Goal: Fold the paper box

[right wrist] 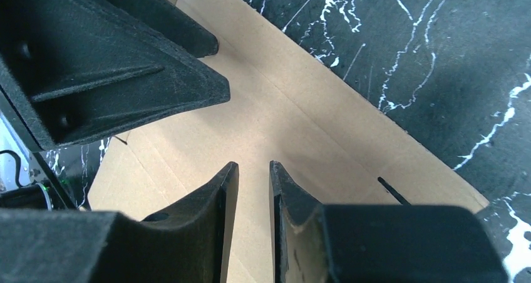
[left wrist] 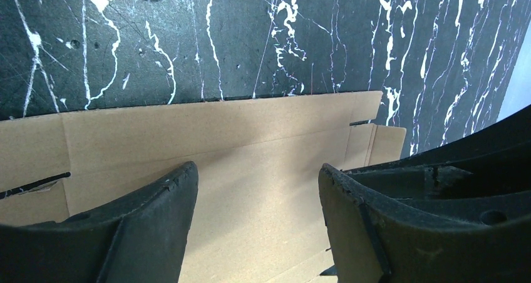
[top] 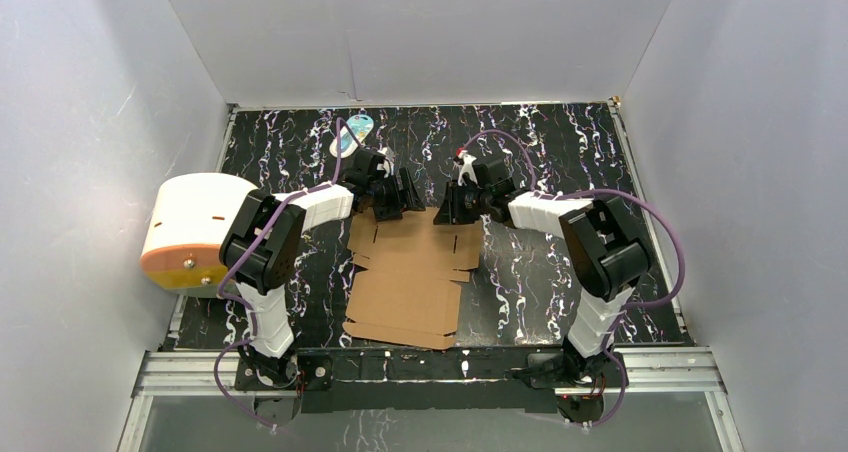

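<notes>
The box [top: 410, 272] lies flat and unfolded mid-surface [top: 560, 152], its long axis running near to far. Both arms reach over its far edge. The left end effector [left wrist: 257, 173] is over the far left part, fingers well apart. The right end effector [right wrist: 253, 167] is over the far right part, fingers almost together with a bare slit between (nothing clamped in either). The sheet stretches nearward from both, so the far flap looks like the next fold, with neither arm clearly nearer.

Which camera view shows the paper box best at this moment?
The top external view: nearly the whole flat paper box, flaps and slots included, lies in sight. Both wrist views catch only a close patch along its far edge.
</notes>
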Robot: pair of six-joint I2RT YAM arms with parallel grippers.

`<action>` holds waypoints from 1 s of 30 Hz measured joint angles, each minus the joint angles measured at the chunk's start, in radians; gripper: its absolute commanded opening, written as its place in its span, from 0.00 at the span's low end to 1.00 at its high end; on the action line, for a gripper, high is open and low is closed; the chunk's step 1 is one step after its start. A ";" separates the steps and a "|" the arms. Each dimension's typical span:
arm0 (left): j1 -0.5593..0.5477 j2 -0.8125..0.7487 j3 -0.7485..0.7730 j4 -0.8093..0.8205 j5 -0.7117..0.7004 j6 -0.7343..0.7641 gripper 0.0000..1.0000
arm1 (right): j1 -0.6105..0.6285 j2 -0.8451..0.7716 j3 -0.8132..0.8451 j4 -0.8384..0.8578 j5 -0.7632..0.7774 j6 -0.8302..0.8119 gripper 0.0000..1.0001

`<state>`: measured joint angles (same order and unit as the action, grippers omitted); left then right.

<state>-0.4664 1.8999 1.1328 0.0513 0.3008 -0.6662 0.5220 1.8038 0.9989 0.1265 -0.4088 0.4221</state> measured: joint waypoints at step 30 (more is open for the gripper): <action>0.000 -0.002 -0.001 0.000 -0.002 -0.003 0.69 | -0.071 -0.287 -0.242 -0.232 0.179 0.056 0.35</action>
<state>-0.4667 1.8984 1.1316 0.0513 0.2989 -0.6689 0.4507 1.5166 0.7567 -0.1059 -0.2298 0.4786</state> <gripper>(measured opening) 0.687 0.444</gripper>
